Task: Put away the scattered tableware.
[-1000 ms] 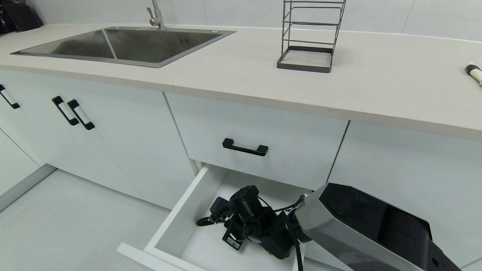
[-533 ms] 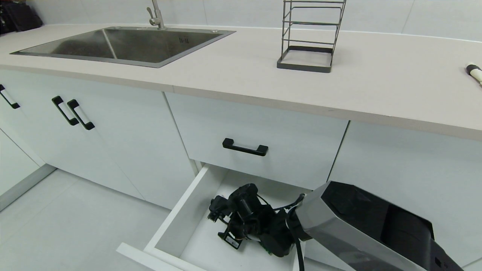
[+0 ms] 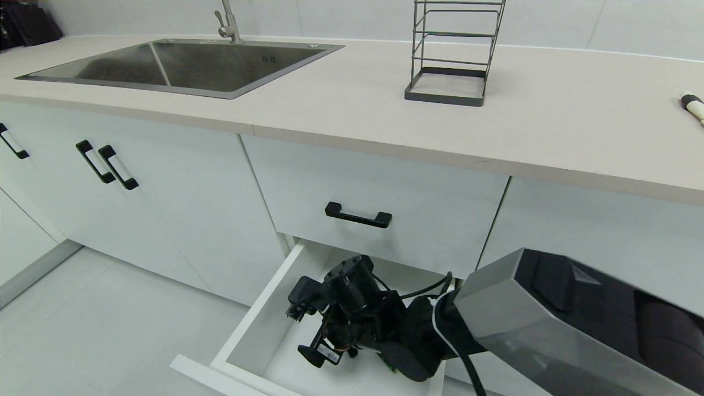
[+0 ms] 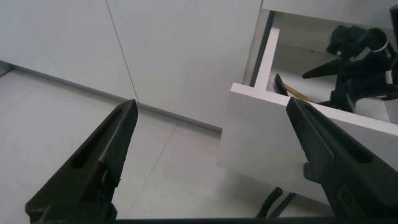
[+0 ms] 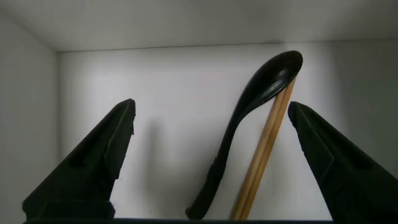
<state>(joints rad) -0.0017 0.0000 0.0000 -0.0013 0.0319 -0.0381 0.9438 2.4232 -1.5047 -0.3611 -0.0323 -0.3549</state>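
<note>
The countertop (image 3: 352, 115) takes most of the head view. It carries the sink (image 3: 286, 71) on the left and a wire rack (image 3: 444, 98) with nothing in it near the middle. At its far right edge lies a small black and white thing (image 3: 692, 104); I cannot tell what it is, perhaps one more piece to put away.

Under the counter, below a closed drawer with a black handle (image 3: 357, 215), the lower drawer (image 3: 258, 324) is pulled out so that tableware can go in from above.

The right gripper (image 3: 305, 327) is inside this drawer, low over the white floor. Its fingers are spread wide and hold nothing. Under them a black spoon (image 5: 252, 96) and a pair of wooden chopsticks (image 5: 263, 155) lie flat on the drawer floor, side by side and touching, near the left side wall. I judge that these pieces are already put away, and that the open fingers are so that the arm can rise without dragging them.

The left gripper (image 4: 211, 109) hangs outside the drawer front, over the floor tiles, also wide open and holding nothing. This place keeps it out of the way of the right arm.
</note>
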